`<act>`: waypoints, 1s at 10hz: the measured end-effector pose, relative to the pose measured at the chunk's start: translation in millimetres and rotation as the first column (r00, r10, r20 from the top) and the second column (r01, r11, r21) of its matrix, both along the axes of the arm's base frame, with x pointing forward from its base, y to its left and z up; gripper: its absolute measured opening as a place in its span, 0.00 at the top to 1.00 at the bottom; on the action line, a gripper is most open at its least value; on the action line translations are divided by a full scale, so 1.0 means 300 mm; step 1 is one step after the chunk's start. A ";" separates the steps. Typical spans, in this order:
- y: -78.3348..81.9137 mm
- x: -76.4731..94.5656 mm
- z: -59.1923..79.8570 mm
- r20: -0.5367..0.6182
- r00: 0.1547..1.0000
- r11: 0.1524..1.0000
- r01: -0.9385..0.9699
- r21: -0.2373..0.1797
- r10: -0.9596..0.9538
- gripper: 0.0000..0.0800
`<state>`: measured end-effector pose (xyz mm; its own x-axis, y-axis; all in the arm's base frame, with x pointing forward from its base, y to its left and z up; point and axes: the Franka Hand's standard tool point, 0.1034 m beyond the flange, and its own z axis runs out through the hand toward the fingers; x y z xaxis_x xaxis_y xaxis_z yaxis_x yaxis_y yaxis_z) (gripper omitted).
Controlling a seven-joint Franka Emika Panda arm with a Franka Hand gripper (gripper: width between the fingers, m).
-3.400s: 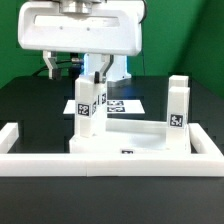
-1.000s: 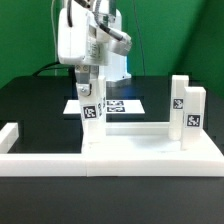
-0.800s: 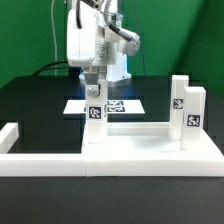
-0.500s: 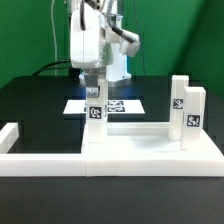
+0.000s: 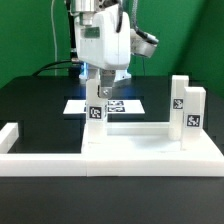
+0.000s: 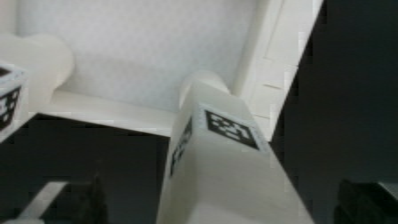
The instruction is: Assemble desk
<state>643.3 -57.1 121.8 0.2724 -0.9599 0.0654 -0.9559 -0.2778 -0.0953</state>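
- Jaws [image 5: 97, 83] stood directly over the near leg [image 5: 95, 117] at the exterior view's left; they were open, not clamped on its top.
- Near leg stood upright at the left corner of the desk top [image 5: 140, 150], tag facing the camera; the seating of its foot was not visible.
- Two far legs stood upright at the right side of the same top, well apart from the arm.
- Desk top lay inside the white border bars [image 5: 40, 162], rim upward, on the black desk [image 5: 30, 100]; the marker board [image 5: 125, 105] lay flat behind it.
- Risk, judged: if the leg was only partly seated, a sideways pull on withdrawal could tilt or unseat it.
- Risk, judged: a lift with the jaws gripping could drag the top off the bars.
- Risk, judged: a wide swing toward the exterior view's right could strike the far legs.
- Containers: the rimmed top was the only tray-like part; apart from the three legs at its corners, nothing loose showed inside it.
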 end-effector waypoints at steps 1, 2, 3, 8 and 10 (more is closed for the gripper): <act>-0.001 0.000 0.000 -0.003 0.998 0.998 -0.056 -0.007 0.056 0.19; 0.000 0.000 0.000 -0.009 0.989 0.989 -0.146 -0.020 0.146 0.19; 0.006 0.007 0.007 -0.048 0.921 0.918 -0.390 -0.076 0.388 0.19; 0.058 -0.011 -0.005 -0.054 0.805 0.798 -0.592 -0.114 0.590 0.33; 0.049 -0.013 -0.006 -0.051 0.828 0.821 -0.560 -0.113 0.558 0.50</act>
<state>639.4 -42.5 120.1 0.7620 -0.6276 0.1594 -0.6339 -0.7733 -0.0147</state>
